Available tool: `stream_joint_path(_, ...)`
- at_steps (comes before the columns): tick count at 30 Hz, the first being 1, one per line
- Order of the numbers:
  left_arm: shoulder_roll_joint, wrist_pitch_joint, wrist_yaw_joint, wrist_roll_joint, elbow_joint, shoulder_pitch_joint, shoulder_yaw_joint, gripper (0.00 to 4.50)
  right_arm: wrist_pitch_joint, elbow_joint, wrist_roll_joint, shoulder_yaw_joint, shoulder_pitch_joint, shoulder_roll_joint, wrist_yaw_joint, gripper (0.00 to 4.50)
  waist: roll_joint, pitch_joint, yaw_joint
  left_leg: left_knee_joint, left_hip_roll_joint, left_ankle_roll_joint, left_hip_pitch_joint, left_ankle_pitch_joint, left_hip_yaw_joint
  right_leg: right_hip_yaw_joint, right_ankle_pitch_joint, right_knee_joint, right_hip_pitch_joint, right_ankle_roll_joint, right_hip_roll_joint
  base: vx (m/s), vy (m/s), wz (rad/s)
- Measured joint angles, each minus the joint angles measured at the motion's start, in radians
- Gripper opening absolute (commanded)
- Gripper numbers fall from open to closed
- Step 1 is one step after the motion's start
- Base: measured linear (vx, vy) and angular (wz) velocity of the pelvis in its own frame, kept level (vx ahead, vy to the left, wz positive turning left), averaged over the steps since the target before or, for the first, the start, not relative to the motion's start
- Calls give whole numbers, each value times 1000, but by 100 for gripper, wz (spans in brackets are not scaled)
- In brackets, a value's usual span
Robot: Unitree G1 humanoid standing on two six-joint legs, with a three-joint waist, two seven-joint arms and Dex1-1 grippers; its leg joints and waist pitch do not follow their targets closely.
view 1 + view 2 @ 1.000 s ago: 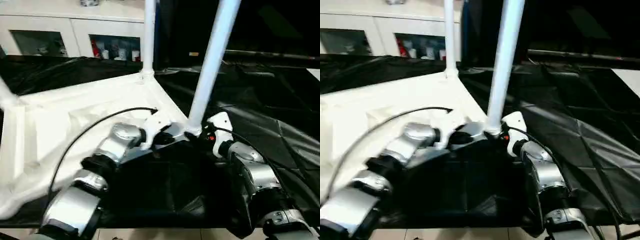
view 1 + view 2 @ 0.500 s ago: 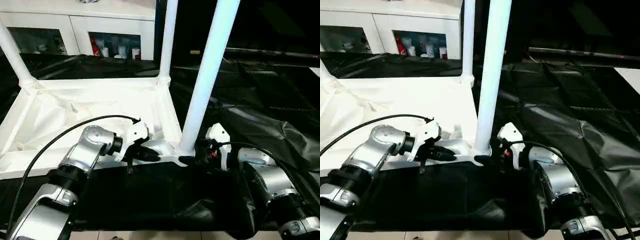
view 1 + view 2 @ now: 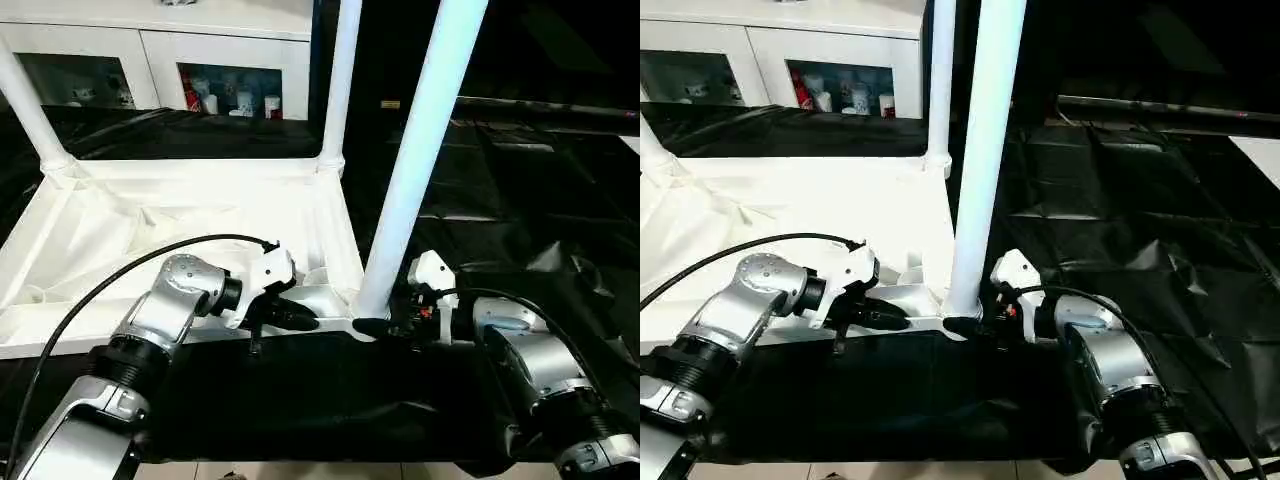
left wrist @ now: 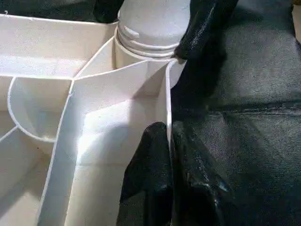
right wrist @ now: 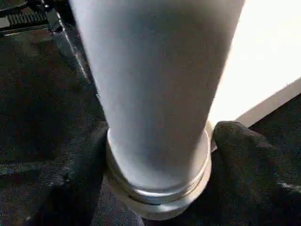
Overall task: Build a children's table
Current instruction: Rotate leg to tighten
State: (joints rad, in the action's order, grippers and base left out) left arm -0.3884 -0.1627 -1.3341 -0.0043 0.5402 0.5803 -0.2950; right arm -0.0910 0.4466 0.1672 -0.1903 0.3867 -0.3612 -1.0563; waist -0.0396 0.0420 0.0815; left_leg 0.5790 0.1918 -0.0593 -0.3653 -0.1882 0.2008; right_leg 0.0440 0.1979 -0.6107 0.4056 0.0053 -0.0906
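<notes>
While the black-draped table (image 3: 520, 200) carries the whole job, the children's table lies on it upside down: the white tabletop (image 3: 150, 225) shows its ribbed underside, and three legs stand up from its corner sockets. The near leg (image 3: 420, 150) is the largest in view; the far leg (image 3: 338, 80) and the left leg (image 3: 25, 105) rise behind it. All three tops are cut off by the frame, and the fourth corner lies off to the left, so whether a fourth leg is fitted cannot be told.

Thin moulded plastic like this looks light and stiff enough to drag by its rim, but smooth, and the long legs would likely act as levers on the sockets. The ribbed rim or the base of a leg seems the safest hold; high up a leg, much less so.

At the near corner, the left gripper (image 4: 162, 155) is clenched on the thin rim wall of the tabletop, one finger on either side. The right gripper (image 5: 157, 141) straddles the collar at the base of the near leg, its fingers (image 5: 244, 160) spread beside it; whether they press the leg or stand just clear is hard to make out. How deep the leg sits in its socket is hidden.
</notes>
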Motion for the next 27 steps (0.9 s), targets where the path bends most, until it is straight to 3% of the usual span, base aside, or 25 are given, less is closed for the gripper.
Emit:
stream_joint_path(9,1,-7,17,2,-4,-4,3,0,41,38,0,8,4,19,-5,278,-1,0,-4,2,0,0,1,0,0,0,0,-1,-1,-1,0,0,0,0)
stream_joint_path(13,28,-8,81,17,20,8,7,0,57,82,-7,32,11,56,74,274,-1,0,-9,5,0,0,4,0,0,-1,-3,-1,-5,-4,0,0,0,0)
stream_joint_path(20,203,-42,403,88,195,119,23,0,1,170,-54,149,59,228,558,272,-2,-1,-18,7,-2,0,10,0,-1,-3,-2,1,-11,-2,-2,0,0,0)
stream_joint_path(27,289,-39,555,142,263,150,14,0,-16,207,-99,184,94,314,822,272,3,-3,-18,5,-3,0,13,0,-3,-1,-1,8,-18,-1,-2,0,0,0)
